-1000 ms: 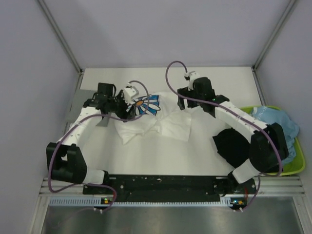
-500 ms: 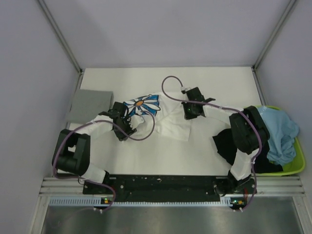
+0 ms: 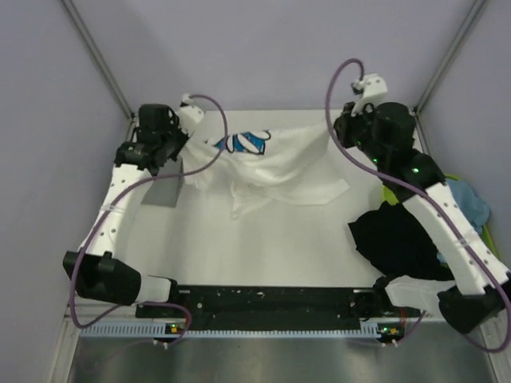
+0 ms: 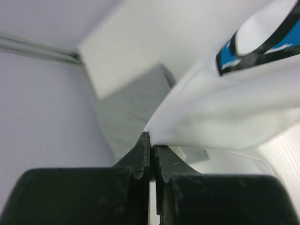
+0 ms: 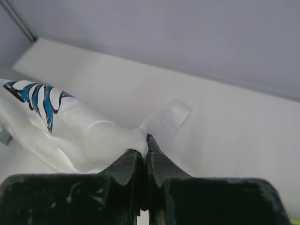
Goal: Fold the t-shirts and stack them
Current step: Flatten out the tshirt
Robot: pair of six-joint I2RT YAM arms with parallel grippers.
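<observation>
The white t-shirt with the blue flower print [image 3: 263,163] hangs stretched between my two grippers above the back of the table, and its lower edge trails onto the surface. My left gripper [image 3: 188,146] is shut on the shirt's left end; the left wrist view shows the jaws [image 4: 151,140] pinching white cloth [image 4: 225,108]. At the right end my right gripper [image 3: 342,134] is shut too, with its tips [image 5: 144,143] biting a bunched fold [image 5: 98,136]. A folded grey t-shirt [image 3: 162,192] lies under the left arm. A black t-shirt [image 3: 391,235] lies crumpled at the right.
A lime-green tray [image 3: 386,194] at the right edge holds a light blue t-shirt [image 3: 473,203], mostly behind the right arm. The grey t-shirt [image 4: 131,108] sits by the left wall. Metal frame posts rise at the back corners.
Both grippers were low over the flat white shirt; they have closed on it and risen toward the back, lifting it and pulling it taut between them.
</observation>
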